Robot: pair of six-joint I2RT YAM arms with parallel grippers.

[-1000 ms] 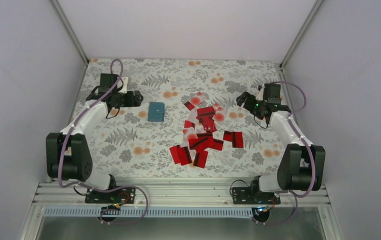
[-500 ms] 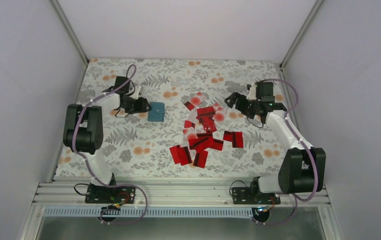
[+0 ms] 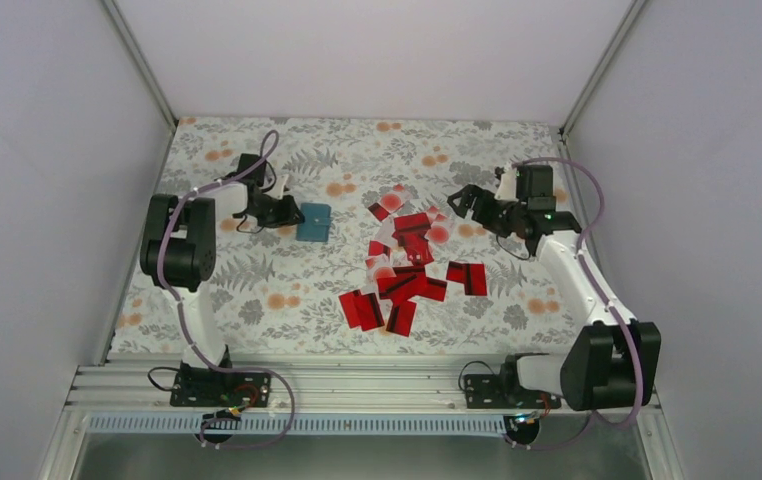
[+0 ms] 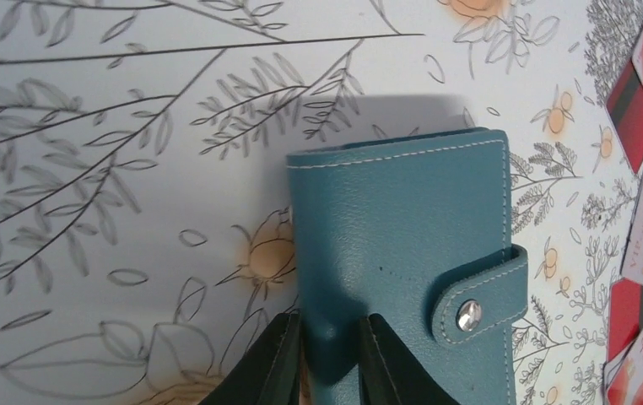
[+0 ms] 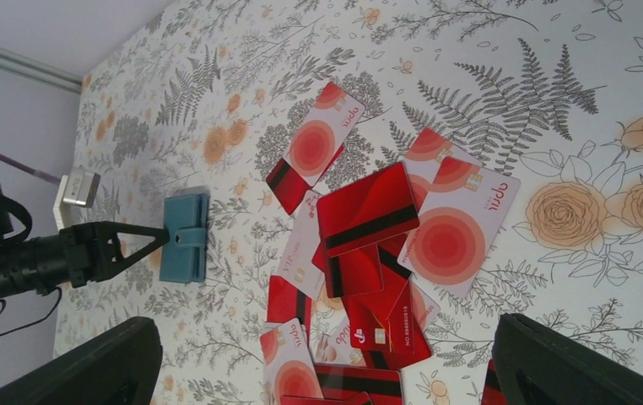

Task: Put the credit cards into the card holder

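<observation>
Credit cards (image 3: 409, 275), thin bright red rectangles with black stripes and a few pale faces showing, lie in a loose overlapping heap on the floral-printed bench (image 3: 257, 290), right of centre. None is in the holder yet. Left of the heap and well apart from it sits the small teal-blue leather card holder (image 4: 402, 219), flat on the bench and closed, its strap fastened with a silver snap stud (image 4: 468, 315). That matters: no card goes in until that flap is open.

Left tool (image 4: 331, 329) is right down at the holder's left edge, on the spine side and away from the strap. Its jaws stand close together with a narrow strip of teal leather showing between them. Whether they truly pinch it or only rest against it, I cannot tell. My read is that it goes for the spine so the strap side is free for the other arm to unsnap.

Right tool (image 5: 326, 325) hangs near the far right side of the heap, jaws spread as wide as they go, nothing in them. It looks poised either to pick a card or to cross to the strap.

Watch the overlaps. Flat, slick cards lying on each other may slide rather than lift, and the holder could skid if the hold on it is weak.
</observation>
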